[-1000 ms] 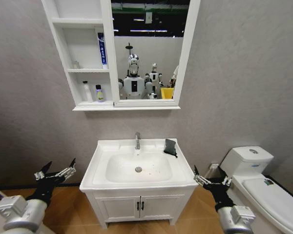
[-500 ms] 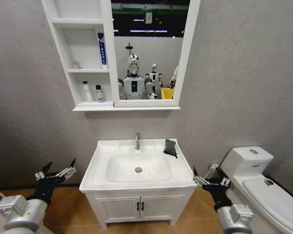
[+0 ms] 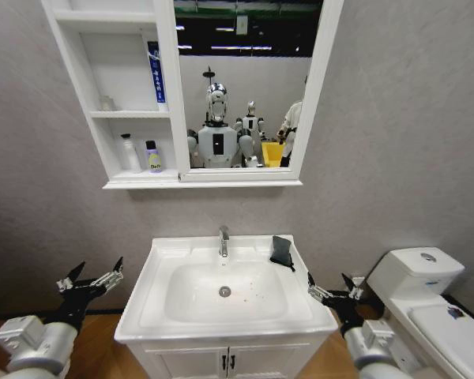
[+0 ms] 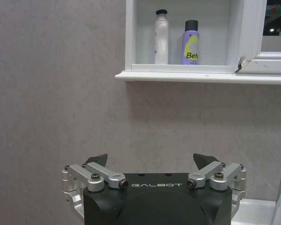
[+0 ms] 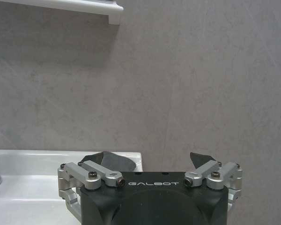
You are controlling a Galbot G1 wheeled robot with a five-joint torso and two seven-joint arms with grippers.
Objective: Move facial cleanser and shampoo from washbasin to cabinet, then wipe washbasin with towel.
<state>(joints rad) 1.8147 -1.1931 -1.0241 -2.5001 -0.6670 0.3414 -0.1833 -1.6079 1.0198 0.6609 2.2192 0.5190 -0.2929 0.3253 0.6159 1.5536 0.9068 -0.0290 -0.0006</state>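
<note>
While both bottles stand on the lowest shelf of the cabinet (image 3: 79,95), the head view shows the facial cleanser (image 3: 129,153) just beside the shampoo (image 3: 152,156), so the moving part of the task looks complete. The washbasin (image 3: 154,312) has small reddish-brown specks in its bowl, and the towel (image 3: 282,252) lies folded on its back right corner, beside the tap, where the right arm could reach it for wiping. The left gripper (image 3: 89,282) hangs low, clear of the washbasin's left side, fingers spread and empty. The right gripper (image 3: 332,293) sits near the washbasin's front right corner, also spread and empty.

From the left wrist view, the left gripper (image 4: 150,161) stands wide open below the shelf, holding nothing; the facial cleanser (image 4: 161,36) and shampoo (image 4: 190,42) stand upright above it.

From the right wrist view, the right gripper (image 5: 147,161) is wide open and empty, pointed at the towel (image 5: 107,161) on the washbasin (image 5: 33,173) rim; no contact yet.
</note>
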